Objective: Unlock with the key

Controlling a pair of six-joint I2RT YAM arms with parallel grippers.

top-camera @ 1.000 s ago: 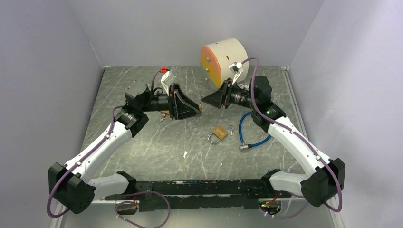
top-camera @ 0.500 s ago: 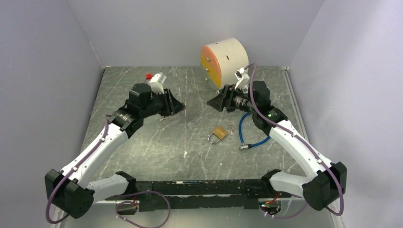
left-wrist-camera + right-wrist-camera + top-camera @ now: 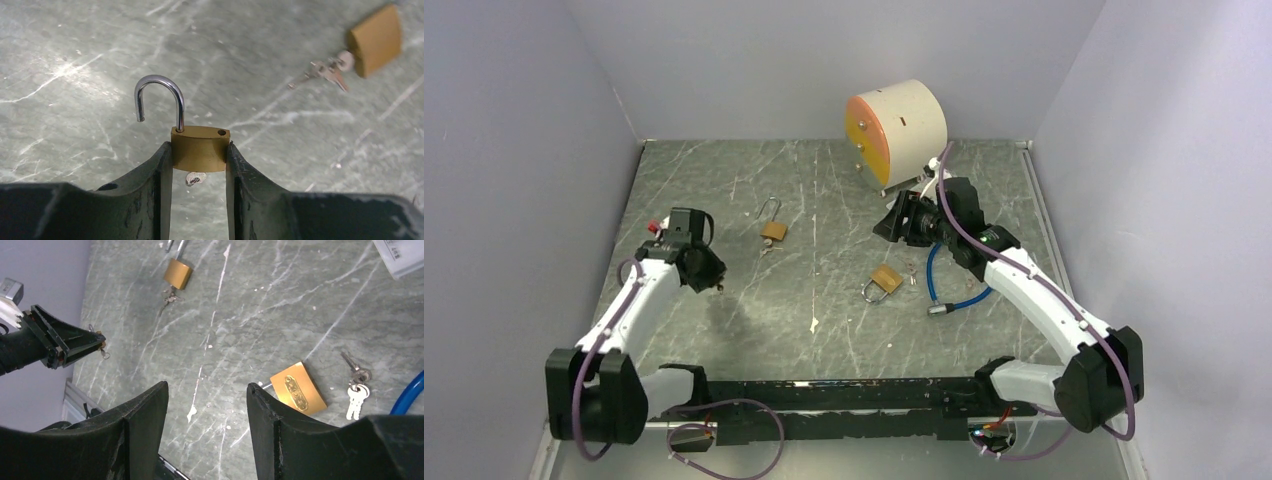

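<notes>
Half hidden beneath the open-shackled brass padlock (image 3: 773, 230), toward the far edge of the grey marbled table (image 3: 724, 330), pokes its small silver key (image 3: 195, 177); left gripper (image 3: 199, 150) holds another open brass padlock and right gripper (image 3: 207, 386) gapes empty.

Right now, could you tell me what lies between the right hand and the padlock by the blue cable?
Nothing: the top external view shows bare table between the right hand and that padlock.

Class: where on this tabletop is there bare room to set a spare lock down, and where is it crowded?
Free: the near middle, between the left gripper and the nearer brass padlock; also the far-left corner behind the open-shackled brass padlock. Crowded: right of centre, where that padlock, silver keys, blue cable and right gripper bunch before the cream drum.
</notes>
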